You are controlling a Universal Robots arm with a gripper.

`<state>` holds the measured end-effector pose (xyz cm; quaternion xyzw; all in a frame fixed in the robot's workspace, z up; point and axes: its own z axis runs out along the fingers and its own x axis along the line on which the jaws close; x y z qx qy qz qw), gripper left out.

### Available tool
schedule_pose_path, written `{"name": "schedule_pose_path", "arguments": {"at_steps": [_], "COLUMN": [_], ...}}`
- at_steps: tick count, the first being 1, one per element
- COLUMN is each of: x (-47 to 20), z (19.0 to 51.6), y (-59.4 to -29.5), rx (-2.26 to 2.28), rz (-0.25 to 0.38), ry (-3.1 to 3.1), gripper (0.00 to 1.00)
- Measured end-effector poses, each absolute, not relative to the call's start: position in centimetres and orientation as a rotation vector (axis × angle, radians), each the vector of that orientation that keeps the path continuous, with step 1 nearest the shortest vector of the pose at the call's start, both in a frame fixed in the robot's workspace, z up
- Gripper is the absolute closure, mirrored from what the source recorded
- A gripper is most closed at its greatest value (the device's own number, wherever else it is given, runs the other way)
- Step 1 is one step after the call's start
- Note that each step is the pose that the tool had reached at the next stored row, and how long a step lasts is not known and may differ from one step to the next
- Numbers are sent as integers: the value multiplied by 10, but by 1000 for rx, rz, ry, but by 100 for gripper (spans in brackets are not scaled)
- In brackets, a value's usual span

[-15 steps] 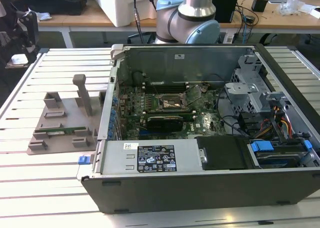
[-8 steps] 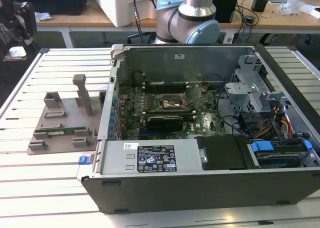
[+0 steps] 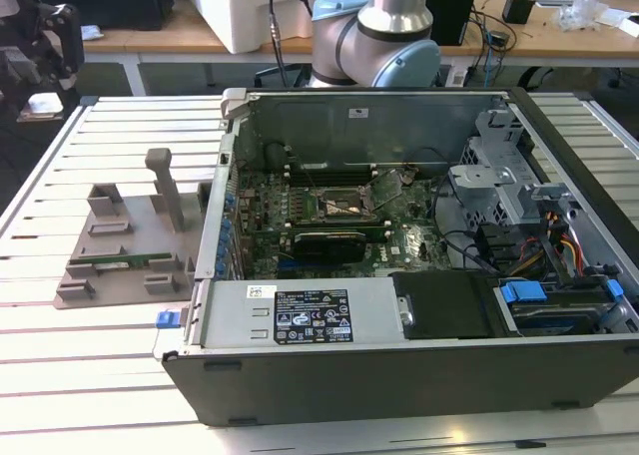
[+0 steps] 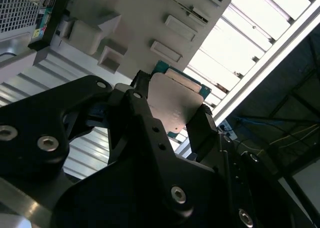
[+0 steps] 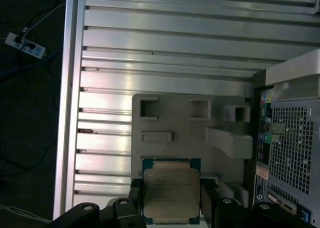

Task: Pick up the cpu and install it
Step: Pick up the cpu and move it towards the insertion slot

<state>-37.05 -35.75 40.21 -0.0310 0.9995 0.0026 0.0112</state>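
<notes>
So right now the gripper (image 5: pixel 171 202) is pinching the cpu (image 5: pixel 171 188) by two opposite edges, one finger on each side. The pale metal top faces the first wrist view, with the green board edge peeking out around it. Gripping the edges makes sense to me: it keeps the fingers off the underside and holds the chip flat, which is how it'd need to sit in a socket.

In both wrist views the cpu hangs past one corner of the grey holder block (image 5: pixel 175 118). It looks lifted clear of the block, though I can't say by how much. The block's rectangular pockets in the first wrist view have nothing in them. In the exterior view, the green memory stick (image 3: pixel 125 262) lies in its slot on that block.

The open PC case (image 3: pixel 399 375) sits on the slatted table (image 3: pixel 100 375) just beside the block. The socket (image 3: pixel 339 208) on the motherboard inside looks unfilled as far as I can tell, so I'd call it pickup done, install not.
</notes>
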Motion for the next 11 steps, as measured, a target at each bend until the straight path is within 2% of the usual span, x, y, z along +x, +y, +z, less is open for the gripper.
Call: {"name": "schedule_pose_path", "arguments": {"at_steps": [11], "x": [-343], "z": [402], "y": [-357], "rx": [-97], "rz": [7], "ry": [3118], "gripper": [45]}}
